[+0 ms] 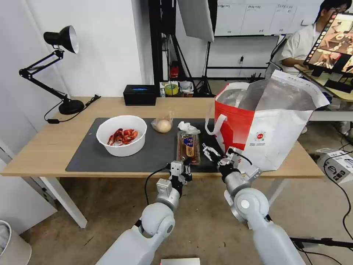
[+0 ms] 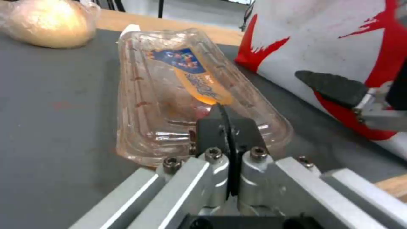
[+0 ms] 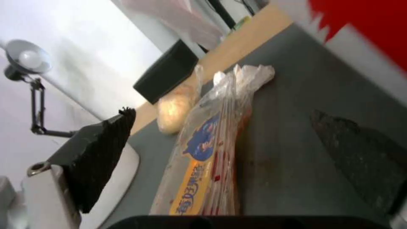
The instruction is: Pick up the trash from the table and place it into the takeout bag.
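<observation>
Head view: left gripper (image 1: 185, 171) clenched on near end of tomato tray (image 1: 188, 146); right gripper (image 1: 213, 152) spread just beside tray, bag (image 1: 272, 125) close behind. Risk: slick lid slipping from pads, knuckles snagging bag.

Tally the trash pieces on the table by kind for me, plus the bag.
Clear plastic clamshell tray: 1
Crumpled white tissue: 1
Clear bag with bun: 1
White bowl of crayfish shells: 1
Takeout bag: 1
Total: 4 trash pieces still out on the table, 5 things with the bag.
</observation>
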Motion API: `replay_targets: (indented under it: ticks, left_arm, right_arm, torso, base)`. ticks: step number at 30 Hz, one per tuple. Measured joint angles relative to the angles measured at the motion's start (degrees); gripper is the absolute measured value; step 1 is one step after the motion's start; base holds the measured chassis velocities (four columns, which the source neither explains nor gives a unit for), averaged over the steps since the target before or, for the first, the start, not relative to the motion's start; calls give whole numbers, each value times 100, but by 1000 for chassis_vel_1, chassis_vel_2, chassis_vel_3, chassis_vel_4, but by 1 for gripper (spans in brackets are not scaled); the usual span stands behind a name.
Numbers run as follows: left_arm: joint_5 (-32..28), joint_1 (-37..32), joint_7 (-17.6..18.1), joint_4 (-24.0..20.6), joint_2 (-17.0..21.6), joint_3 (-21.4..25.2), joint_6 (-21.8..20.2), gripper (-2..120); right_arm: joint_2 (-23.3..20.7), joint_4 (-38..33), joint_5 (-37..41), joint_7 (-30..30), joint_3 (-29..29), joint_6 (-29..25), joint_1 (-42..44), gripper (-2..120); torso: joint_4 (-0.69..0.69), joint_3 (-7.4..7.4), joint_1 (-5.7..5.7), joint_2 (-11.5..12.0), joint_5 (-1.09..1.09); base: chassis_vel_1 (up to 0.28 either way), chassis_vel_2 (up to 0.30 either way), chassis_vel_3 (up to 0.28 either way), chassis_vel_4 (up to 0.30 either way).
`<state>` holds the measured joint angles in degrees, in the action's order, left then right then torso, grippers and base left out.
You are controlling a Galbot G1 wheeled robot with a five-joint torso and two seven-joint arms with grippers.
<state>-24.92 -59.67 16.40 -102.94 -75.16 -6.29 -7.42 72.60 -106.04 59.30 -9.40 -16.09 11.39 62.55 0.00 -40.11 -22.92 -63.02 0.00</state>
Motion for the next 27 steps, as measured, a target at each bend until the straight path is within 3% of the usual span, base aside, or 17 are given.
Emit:
replay_targets:
  ticks: [27]
  left_arm:
    - [-4,-12,13,-3,-48,42,20,0]
  right_arm:
    - [63,455,-64,-563,510,513,-779,100]
  torso:
    - [0,0,1,0,0]
  base:
    - [0,0,0,0]
